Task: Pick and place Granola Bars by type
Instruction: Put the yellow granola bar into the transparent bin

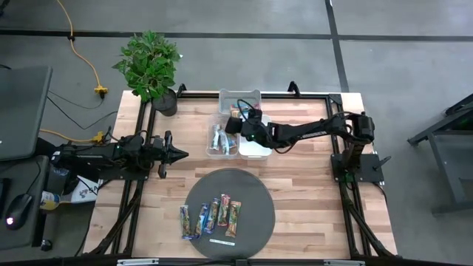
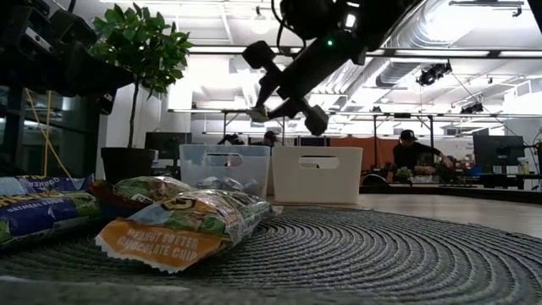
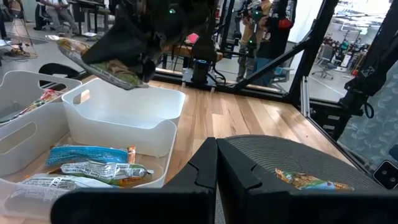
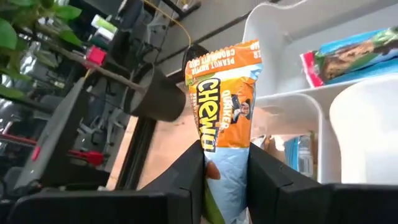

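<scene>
Fingers of the right gripper (image 4: 225,168) pinch an orange Chewy peanut butter chocolate chip bar (image 4: 222,118), holding it in the air above the bins at the desk's far edge. Below it stand a white bin (image 3: 118,121), a clear bin (image 1: 223,138) already holding blue and green bars (image 3: 87,154), and a third bin (image 1: 239,100) behind them. Five more bars (image 1: 211,216) lie on the round grey mat (image 1: 251,196) beside a white label strip (image 1: 221,241). A potted plant (image 1: 151,66) stands at the far left corner. Left gripper (image 1: 174,154) rests with fingers closed at the desk's left side.

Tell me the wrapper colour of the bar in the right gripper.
Orange top, pale blue lower part on the granola bar held by the right gripper; clearest in the right wrist view.
</scene>
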Controlling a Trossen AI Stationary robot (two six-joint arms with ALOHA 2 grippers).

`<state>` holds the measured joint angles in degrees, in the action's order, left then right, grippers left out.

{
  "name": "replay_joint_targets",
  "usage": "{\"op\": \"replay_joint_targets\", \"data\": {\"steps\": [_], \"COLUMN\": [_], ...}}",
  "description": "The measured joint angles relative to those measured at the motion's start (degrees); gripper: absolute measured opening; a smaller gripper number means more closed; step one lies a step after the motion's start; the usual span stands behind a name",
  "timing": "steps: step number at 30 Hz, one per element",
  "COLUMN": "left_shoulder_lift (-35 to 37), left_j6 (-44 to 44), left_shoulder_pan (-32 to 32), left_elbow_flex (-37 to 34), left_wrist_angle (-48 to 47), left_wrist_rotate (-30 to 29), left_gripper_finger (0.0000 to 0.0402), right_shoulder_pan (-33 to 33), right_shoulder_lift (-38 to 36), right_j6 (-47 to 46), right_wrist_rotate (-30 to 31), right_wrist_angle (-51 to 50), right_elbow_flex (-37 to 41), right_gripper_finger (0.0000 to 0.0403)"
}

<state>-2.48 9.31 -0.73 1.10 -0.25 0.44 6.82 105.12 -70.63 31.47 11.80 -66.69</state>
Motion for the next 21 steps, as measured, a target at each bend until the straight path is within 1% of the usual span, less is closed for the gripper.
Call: {"op": "replay_joint_targets", "data": {"steps": [2, 6, 9, 13, 21], "left_shoulder_lift": [0.0, 0.0, 0.0, 0.0, 0.0], "left_j6": [0.0, 0.0, 0.0, 0.0, 0.0], "left_shoulder_pan": [0.0, 0.0, 0.0, 0.0, 0.0], "left_elbow_flex": [0.0, 0.0, 0.0, 0.0, 0.0], "left_wrist_angle": [0.0, 0.0, 0.0, 0.0, 0.0], "left_wrist_rotate": [0.0, 0.0, 0.0, 0.0, 0.0], "left_gripper_finger": [0.0000, 0.0000, 0.0000, 0.0000, 0.0000], "right_shoulder_pan": [0.0, 0.1, 0.1, -0.1, 0.0], "right_shoulder_lift": [0.6, 2.8, 5.5, 8.1, 9.4], "right_j6": [0.3, 1.4, 1.4, 0.7, 0.7], "right_wrist_rotate": [-0.6, -4.0, -6.4, -6.9, -7.6], "right_wrist_angle": [0.2, 2.2, 6.6, 11.2, 11.6], "right_elbow_flex": [0.0, 0.0, 0.0, 0.0, 0.0], "right_gripper_finger": [0.0078, 0.0079, 0.0079, 0.0079, 0.0079]}}
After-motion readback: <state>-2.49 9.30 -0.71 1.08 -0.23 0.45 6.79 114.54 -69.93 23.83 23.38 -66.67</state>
